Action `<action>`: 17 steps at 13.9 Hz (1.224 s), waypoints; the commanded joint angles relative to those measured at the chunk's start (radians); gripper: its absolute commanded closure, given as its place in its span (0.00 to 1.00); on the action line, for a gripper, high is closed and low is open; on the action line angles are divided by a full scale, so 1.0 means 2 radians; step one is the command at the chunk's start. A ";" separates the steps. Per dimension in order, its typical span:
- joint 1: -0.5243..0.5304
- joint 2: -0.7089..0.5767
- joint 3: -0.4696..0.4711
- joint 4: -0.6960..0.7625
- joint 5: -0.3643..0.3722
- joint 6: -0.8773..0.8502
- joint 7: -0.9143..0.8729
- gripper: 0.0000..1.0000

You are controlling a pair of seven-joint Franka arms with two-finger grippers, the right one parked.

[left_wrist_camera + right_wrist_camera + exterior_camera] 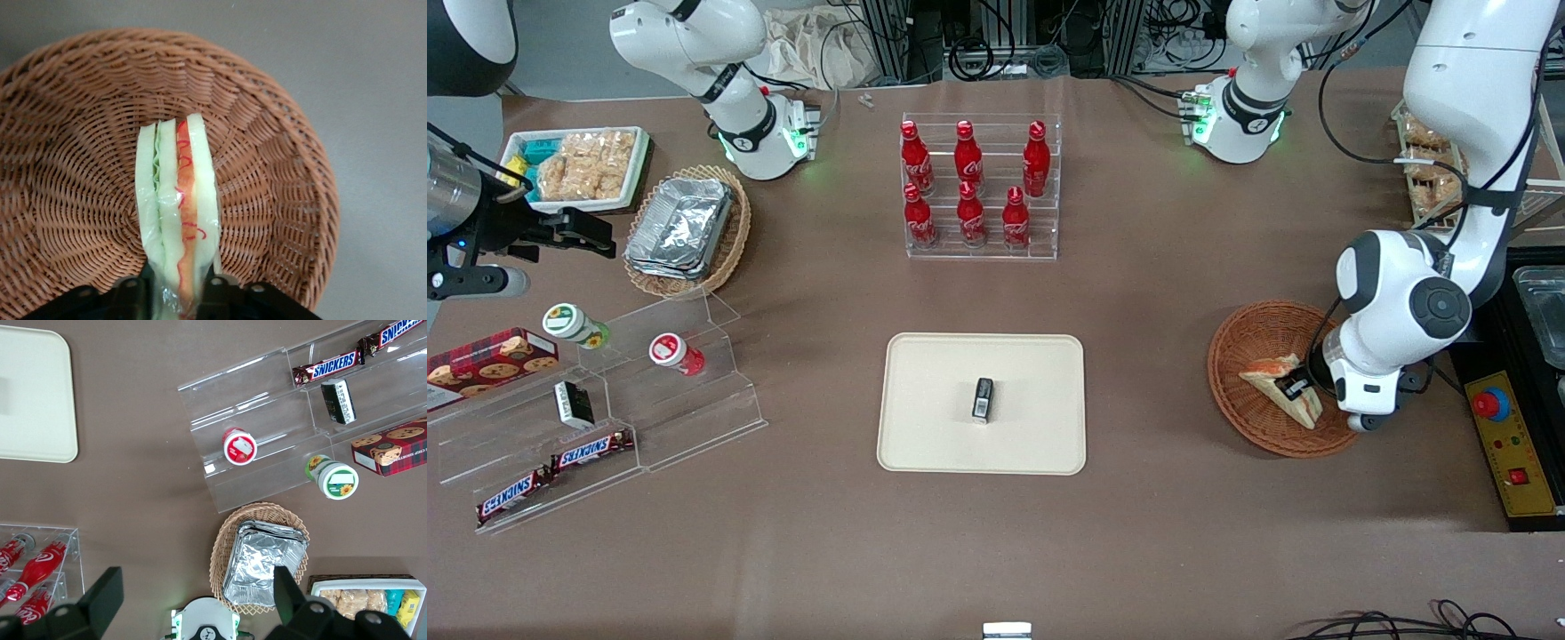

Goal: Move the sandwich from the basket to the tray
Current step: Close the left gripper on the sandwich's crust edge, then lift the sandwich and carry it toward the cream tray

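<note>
So the left arm's tool is down inside the reddish-brown wicker basket, over at the working arm's end of the counter. From the wrist camera you can see both black fingers pressed against the two bread faces of the sandwich, one on each side, so it's closed around the wedge's wide end, only as far open as the sandwich is thick. The sandwich is wrapped in clear film, standing on edge with the green and orange-red filling layers facing the camera, and it's still in the basket, its narrow end pointing toward the basket's middle. In the front view the wedge lies near the middle of the basket.

The cream tray sits mid-counter, well apart from the basket, and it's got one small dark packet lying on it, roughly in the centre.

Other stuff around: a clear rack of red cola bottles farther from the front camera than the tray, and toward the parked arm's end a tan basket with foil containers, a clear stepped shelf with a couple of small cups and Snickers bars, plus a cookie box
</note>
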 commanded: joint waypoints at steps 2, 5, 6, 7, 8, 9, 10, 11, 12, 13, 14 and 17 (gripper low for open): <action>0.002 -0.073 -0.006 0.004 0.012 -0.049 -0.008 0.93; -0.003 -0.101 -0.028 0.061 0.003 -0.133 -0.008 1.00; -0.003 -0.094 -0.040 0.090 0.002 -0.160 -0.008 1.00; -0.003 -0.088 -0.047 0.121 0.002 -0.190 -0.008 1.00; -0.003 -0.084 -0.057 0.149 0.002 -0.218 -0.007 1.00; -0.003 -0.080 -0.064 0.173 0.002 -0.239 -0.003 1.00; -0.003 -0.078 -0.077 0.190 0.002 -0.258 0.026 1.00; -0.003 -0.078 -0.088 0.202 0.002 -0.280 0.069 1.00; -0.003 -0.078 -0.094 0.211 0.002 -0.297 0.111 1.00; -0.003 -0.075 -0.100 0.216 -0.007 -0.305 0.150 1.00; -0.004 -0.071 -0.110 0.218 -0.013 -0.300 0.176 1.00; -0.037 -0.019 -0.137 0.256 -0.003 -0.285 0.185 1.00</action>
